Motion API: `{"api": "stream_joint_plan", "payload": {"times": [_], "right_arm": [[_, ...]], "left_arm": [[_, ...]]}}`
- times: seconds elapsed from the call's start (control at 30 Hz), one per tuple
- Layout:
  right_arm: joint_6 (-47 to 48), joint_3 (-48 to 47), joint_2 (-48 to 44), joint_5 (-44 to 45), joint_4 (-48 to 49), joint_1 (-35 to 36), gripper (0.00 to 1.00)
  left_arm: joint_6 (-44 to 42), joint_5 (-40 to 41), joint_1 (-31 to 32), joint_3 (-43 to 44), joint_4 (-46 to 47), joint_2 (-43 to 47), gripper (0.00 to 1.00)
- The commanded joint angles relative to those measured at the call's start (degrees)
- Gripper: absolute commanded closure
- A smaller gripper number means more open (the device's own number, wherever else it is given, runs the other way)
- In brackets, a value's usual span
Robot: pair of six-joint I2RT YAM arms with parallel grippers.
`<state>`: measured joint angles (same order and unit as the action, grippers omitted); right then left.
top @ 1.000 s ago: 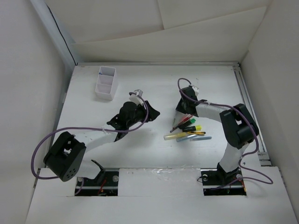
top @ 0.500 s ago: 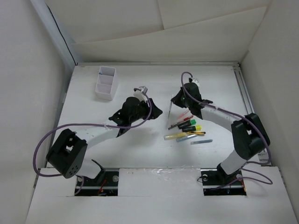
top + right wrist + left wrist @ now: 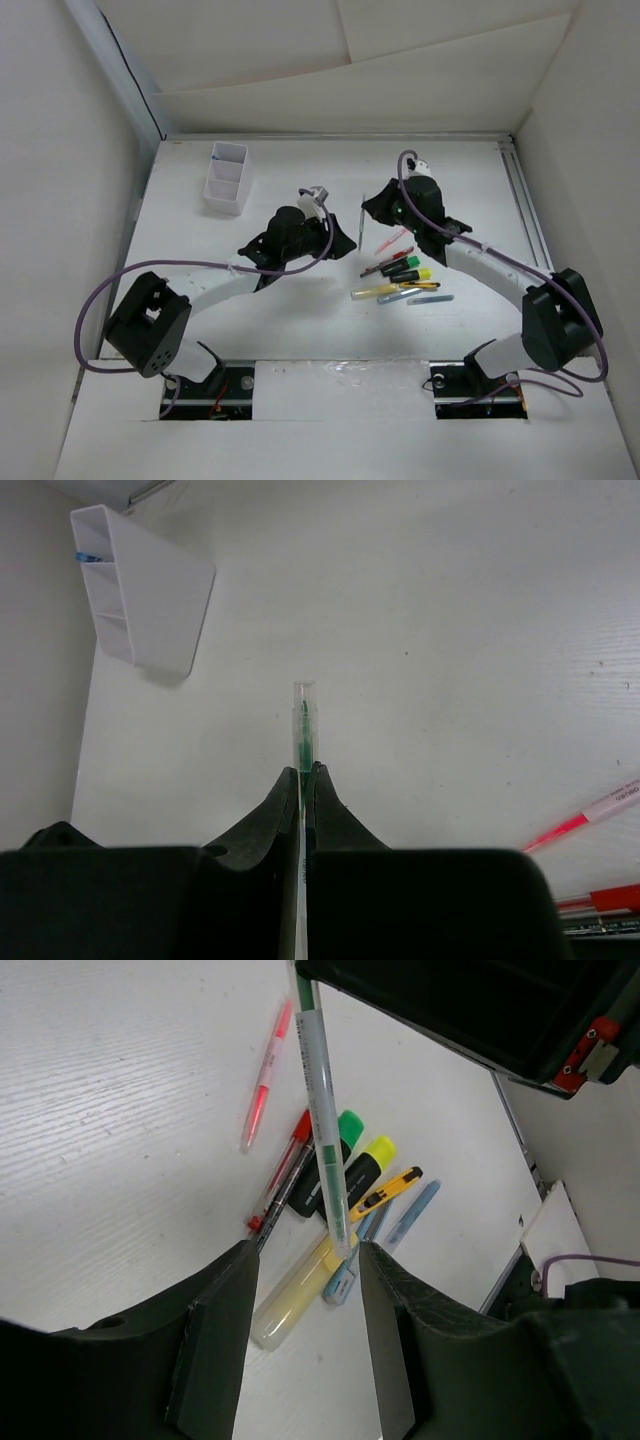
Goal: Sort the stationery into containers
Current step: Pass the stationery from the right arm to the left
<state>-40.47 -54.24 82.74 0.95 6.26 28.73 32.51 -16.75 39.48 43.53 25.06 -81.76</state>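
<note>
Well to the right of the white partitioned box (image 3: 226, 178), much nearer to the loose stationery, the right gripper (image 3: 372, 207) is clamped on one end of a clear pen with green ink (image 3: 362, 216). It holds the pen off the table (image 3: 470, 190). In the right wrist view the pen's free end points down, away from the box. The left gripper (image 3: 325, 232) sits on the box side of the pen with its jaws apart. From its own camera the clear barrel runs down into the gap between the two fingers (image 3: 215, 1340), though I cannot tell whether either pad touches it.

This looks like a handover. The main risk is timing: if the right jaws part before the left ones have bitten, the thin, slick barrel will likely drop or swing. A bite too near the tip could let it pivot.

Farther from the box than the held pen, the rest lies in a loose cluster: a pink pen (image 3: 262, 1070), a red pen (image 3: 285, 1175), black markers with a green cap (image 3: 347, 1125) and a yellow cap (image 3: 378, 1150), a pale yellow highlighter (image 3: 295, 1295) and a light blue pen (image 3: 410, 1212). A dropped pen could scatter them.

The box looks light and thin-walled, with something small and blue (image 3: 85, 556) in its end compartment. A pen pushed in at an angle might shove or tip it
</note>
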Motion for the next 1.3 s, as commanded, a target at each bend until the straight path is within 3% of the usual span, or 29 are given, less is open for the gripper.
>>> {"api": "stream_joint_plan", "payload": {"times": [0.0, 0.2, 0.3, 0.53, 1.0, 1.27], "right_arm": [[2.6, 1.4, -2.5, -3.7, 5.2, 1.7, 1.00], [9.2, 5.5, -5.5, -7.1, 7.9, 2.7, 1.00], [11.6, 8.3, -8.4, -7.1, 7.9, 3.3, 1.00], [15.6, 10.0, -10.1, -8.2, 9.0, 5.1, 1.00], [16.7, 9.0, -9.0, -8.2, 9.0, 8.0, 1.00], [17.3, 8.4, -9.0, -8.7, 9.0, 8.0, 1.00]], "left_arm": [[-1.3, -0.8, 0.9, 2.5, 3.3, 0.2, 0.59], [1.9, 0.4, -0.2, 4.5, 1.9, 0.2, 0.69], [7.6, -2.8, -3.2, 3.3, 4.6, 0.8, 0.69], [10.5, -5.6, -3.2, 6.7, 3.9, -1.6, 0.66], [8.4, -2.1, -3.2, 11.1, 0.6, -5.0, 0.62], [7.9, 0.5, -2.7, 11.6, -0.4, -6.3, 0.77]]}}
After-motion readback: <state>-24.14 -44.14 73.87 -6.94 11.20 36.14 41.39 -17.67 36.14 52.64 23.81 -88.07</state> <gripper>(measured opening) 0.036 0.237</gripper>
